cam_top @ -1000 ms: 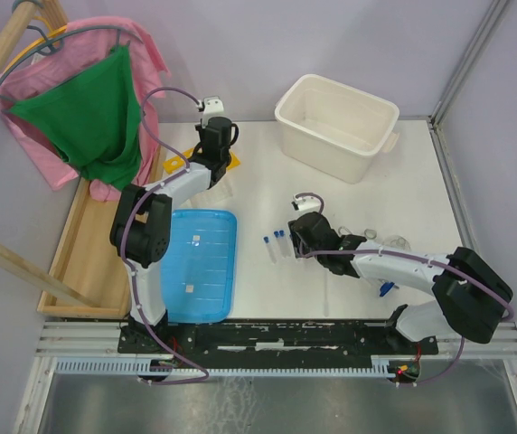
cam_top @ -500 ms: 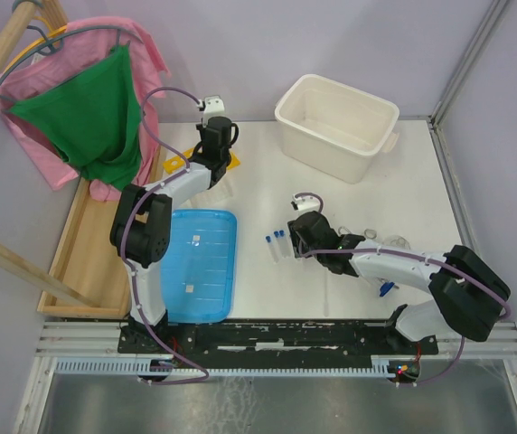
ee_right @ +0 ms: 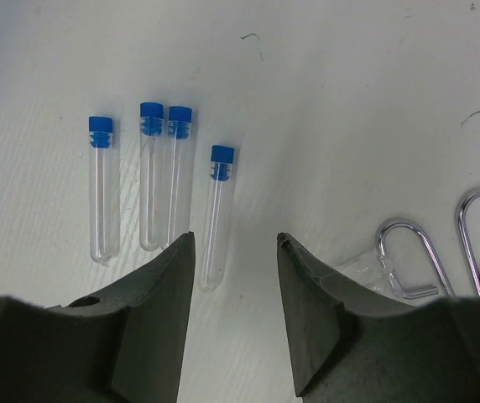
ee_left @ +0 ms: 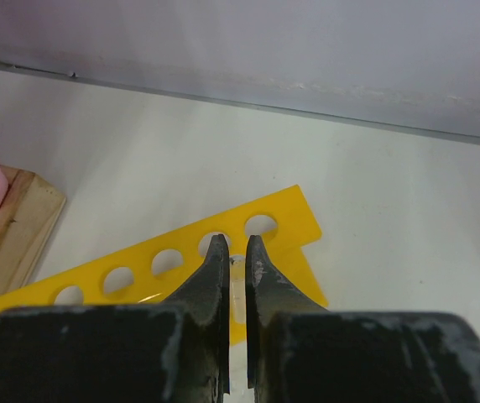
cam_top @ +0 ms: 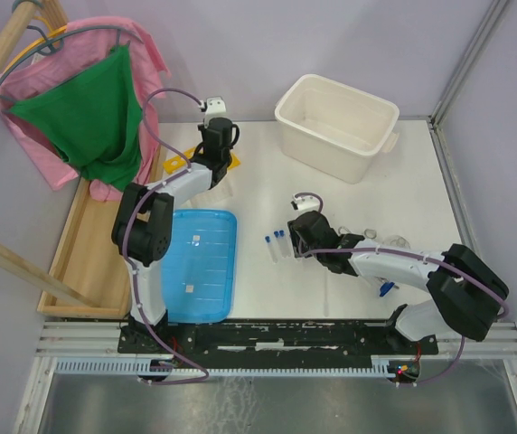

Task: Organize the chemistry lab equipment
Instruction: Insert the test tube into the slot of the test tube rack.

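Observation:
My left gripper [ee_left: 237,243] hangs over the yellow tube rack [ee_left: 282,239], shut on a thin clear tube [ee_left: 237,277] that shows between its fingers just above a rack hole. From above, this gripper [cam_top: 217,155] is at the table's back left, over the rack [cam_top: 232,162]. My right gripper [ee_right: 235,239] stands open and empty low over the table. Several clear blue-capped tubes [ee_right: 218,210] lie flat just ahead of it, the nearest one reaching between its fingertips. In the top view the right gripper [cam_top: 290,240] sits beside these tubes [cam_top: 277,238]. Metal tong handles [ee_right: 408,252] lie to its right.
A large white tub [cam_top: 335,113] stands at the back right. A flat blue ribbed lid [cam_top: 202,262] lies front left, beside a long wooden box [cam_top: 87,244]. Pink and green cloths [cam_top: 87,117] hang on a rack at the far left. A small blue piece [cam_top: 385,289] lies under the right arm.
The left wrist has shifted slightly to the right over the rack. The right arm and the tubes look unmoved.

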`<action>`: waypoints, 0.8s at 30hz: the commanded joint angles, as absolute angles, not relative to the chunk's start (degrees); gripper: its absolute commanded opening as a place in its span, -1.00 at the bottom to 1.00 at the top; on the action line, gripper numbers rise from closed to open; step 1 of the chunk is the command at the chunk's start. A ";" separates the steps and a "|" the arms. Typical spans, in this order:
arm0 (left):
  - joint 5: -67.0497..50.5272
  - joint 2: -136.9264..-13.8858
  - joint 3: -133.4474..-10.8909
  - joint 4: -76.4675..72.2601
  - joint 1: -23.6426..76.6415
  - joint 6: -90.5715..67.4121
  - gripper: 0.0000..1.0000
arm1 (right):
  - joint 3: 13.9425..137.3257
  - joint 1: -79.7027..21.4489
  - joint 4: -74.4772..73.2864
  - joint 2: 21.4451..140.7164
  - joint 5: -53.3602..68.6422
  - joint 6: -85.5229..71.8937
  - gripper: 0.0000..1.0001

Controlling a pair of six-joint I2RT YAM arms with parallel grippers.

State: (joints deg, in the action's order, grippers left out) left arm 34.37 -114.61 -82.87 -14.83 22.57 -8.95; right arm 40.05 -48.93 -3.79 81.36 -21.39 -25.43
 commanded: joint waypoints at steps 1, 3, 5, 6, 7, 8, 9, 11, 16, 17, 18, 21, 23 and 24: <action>34.45 -115.99 -84.81 -17.93 22.31 -10.72 -0.95 | 41.92 -48.44 -1.71 81.44 -21.35 -24.97 0.04; 34.45 -116.31 -84.69 -17.89 22.26 -10.80 -0.95 | 42.04 -48.35 -1.67 81.63 -21.16 -24.98 0.04; 34.49 -116.40 -84.29 -18.12 22.32 -10.81 -0.95 | 41.93 -48.30 -1.55 81.74 -21.10 -24.96 0.04; 34.52 -116.50 -84.12 -18.18 22.30 -10.81 -0.95 | 41.92 -48.26 -1.51 81.90 -21.02 -24.96 0.04; 34.60 -116.53 -83.97 -18.15 22.30 -10.85 -0.95 | 41.92 -48.25 -1.44 82.04 -20.94 -25.04 0.04; 34.53 -116.56 -83.75 -18.25 22.31 -10.96 -0.94 | 41.92 -48.27 -1.37 82.12 -20.85 -25.05 0.04; 34.50 -116.58 -83.56 -18.28 22.32 -11.10 -0.94 | 41.92 -48.20 -1.26 82.14 -20.76 -25.07 0.04; 34.35 -116.48 -83.06 -18.28 22.31 -11.47 -0.91 | 41.95 -48.16 -1.18 82.26 -20.59 -25.05 0.04; 33.54 -115.51 -81.20 -18.54 22.32 -12.57 -0.74 | 41.93 -48.17 -1.18 82.10 -20.18 -25.05 0.05; 33.37 -115.26 -80.78 -18.54 22.26 -12.85 -0.70 | 41.92 -48.15 -1.20 81.97 -20.11 -25.09 0.05; 33.25 -114.89 -80.47 -18.54 22.24 -13.01 -0.64 | 41.88 -48.21 -1.15 81.86 -19.98 -25.12 0.05; 33.22 -113.46 -79.69 -18.07 22.37 -13.67 -0.51 | 41.84 -48.16 -1.30 81.53 -19.78 -25.26 0.06; 33.22 -112.24 -79.15 -17.38 22.38 -14.32 -0.40 | 41.84 -48.16 -1.53 80.88 -19.69 -25.26 0.08; 33.22 -111.46 -78.80 -17.20 22.48 -14.59 -0.36 | 41.84 -48.16 -1.70 80.50 -19.76 -25.23 0.09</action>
